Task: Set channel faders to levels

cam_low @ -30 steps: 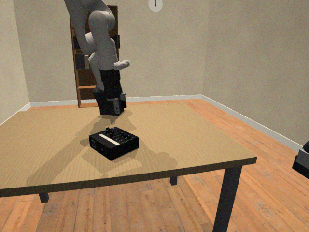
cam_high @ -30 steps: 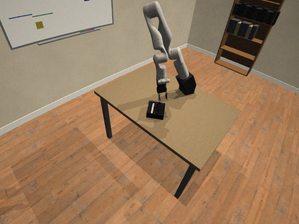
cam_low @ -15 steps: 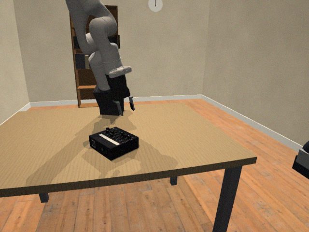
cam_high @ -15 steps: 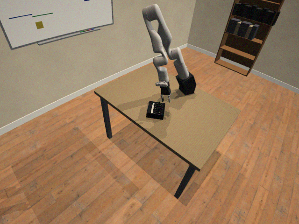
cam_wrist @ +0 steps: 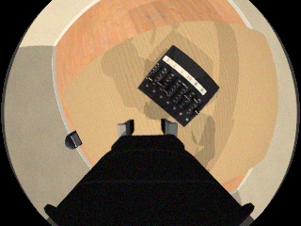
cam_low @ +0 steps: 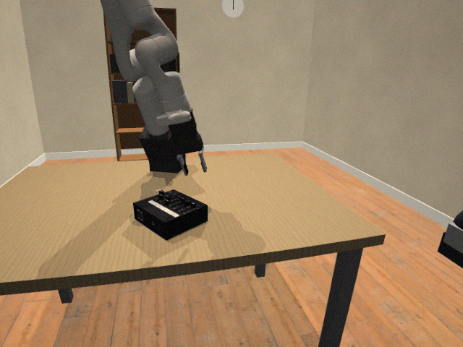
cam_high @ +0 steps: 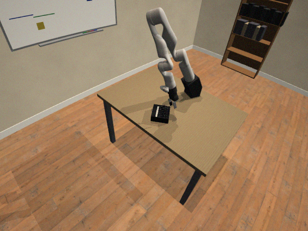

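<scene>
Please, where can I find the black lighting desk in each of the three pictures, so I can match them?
Top view: the lighting desk lies near the table's middle, just below and left of the open gripper.
Exterior view: the desk sits left of centre on the table, in front of and below the gripper.
Wrist view: the desk is right of centre, turned diagonally, above the fingers.
Shared landmark: the white tape strip on the desk.
</scene>
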`<state>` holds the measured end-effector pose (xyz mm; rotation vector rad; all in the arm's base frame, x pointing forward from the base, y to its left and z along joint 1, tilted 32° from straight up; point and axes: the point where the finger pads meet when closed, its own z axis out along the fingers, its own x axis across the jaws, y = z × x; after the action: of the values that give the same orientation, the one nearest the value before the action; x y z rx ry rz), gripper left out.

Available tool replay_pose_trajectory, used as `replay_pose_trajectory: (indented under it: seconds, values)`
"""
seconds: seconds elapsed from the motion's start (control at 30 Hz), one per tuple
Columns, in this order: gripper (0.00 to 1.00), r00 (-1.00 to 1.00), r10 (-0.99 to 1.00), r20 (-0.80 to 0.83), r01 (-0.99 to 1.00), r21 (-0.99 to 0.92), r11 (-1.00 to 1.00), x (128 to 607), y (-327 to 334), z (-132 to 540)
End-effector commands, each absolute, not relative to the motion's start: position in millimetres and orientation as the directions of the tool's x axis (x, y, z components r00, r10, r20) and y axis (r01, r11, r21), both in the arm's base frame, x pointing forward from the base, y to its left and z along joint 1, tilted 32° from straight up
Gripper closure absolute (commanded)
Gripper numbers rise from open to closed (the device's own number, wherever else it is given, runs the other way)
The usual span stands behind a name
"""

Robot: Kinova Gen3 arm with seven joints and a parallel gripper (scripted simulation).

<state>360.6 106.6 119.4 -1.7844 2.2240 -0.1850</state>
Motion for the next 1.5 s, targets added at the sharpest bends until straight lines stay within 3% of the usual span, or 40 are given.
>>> replay_pose_trajectory:
  seconds: [0.0, 0.17, 0.63, 1.47]
  values:
    - [0.0, -0.276, -0.948, -0.161, -0.916, -0.254, 0.31, 358.9, 107.4, 112.1]
    - [0.0, -0.449, -0.865, -0.223, -0.845, -0.208, 0.492, 359.5, 108.6, 105.5]
    - [0.0, -0.683, -0.668, -0.295, -0.668, -0.119, 0.735, 360.7, 109.2, 95.3]
    - [0.0, -0.737, -0.601, -0.309, -0.606, -0.091, 0.79, 361.1, 109.1, 92.6]
